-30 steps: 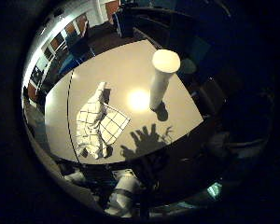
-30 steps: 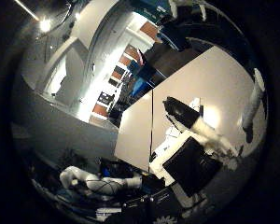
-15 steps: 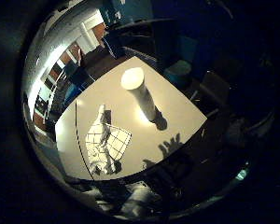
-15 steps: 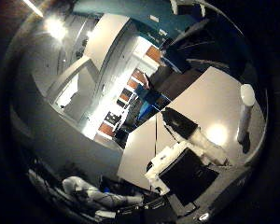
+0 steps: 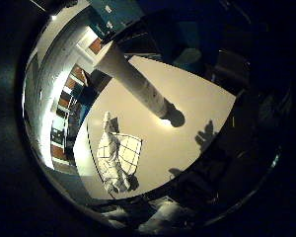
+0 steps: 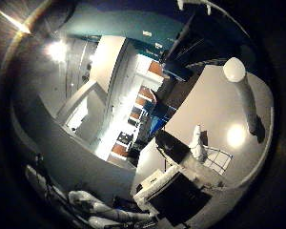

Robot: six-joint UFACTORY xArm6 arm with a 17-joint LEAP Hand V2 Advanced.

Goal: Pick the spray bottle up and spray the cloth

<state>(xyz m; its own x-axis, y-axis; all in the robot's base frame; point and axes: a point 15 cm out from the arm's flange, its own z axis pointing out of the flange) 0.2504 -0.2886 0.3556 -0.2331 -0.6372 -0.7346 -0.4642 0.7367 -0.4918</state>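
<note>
Spray bottle (image 5: 136, 82): tall, smooth white cylinder, standing upright on the table (image 5: 202, 106), well in from the edges, toward the far side. It casts a dark shadow at its base, with a bright glare spot beside it on the tabletop. No nozzle detail can be made out.

Cloth (image 5: 117, 154): soft, crumpled, white with a dark grid pattern; one part bunched into a ridge, another lying flat and open. It lies near one table edge, well apart from the bottle.

Table: pale, glossy, flat top with straight edges and a rounded corner.

Little finger side view: shows bottle and cloth whole and unobstructed, plus a finger-like shadow on the tabletop nearer the near edge than the bottle.

Thumb side view: shows the hand (image 6: 174, 188) itself, white and black blocky parts, standing in front of part of the cloth; also a room behind with bright ceiling lights. The hand touches neither thing. The fingers look spread open.
</note>
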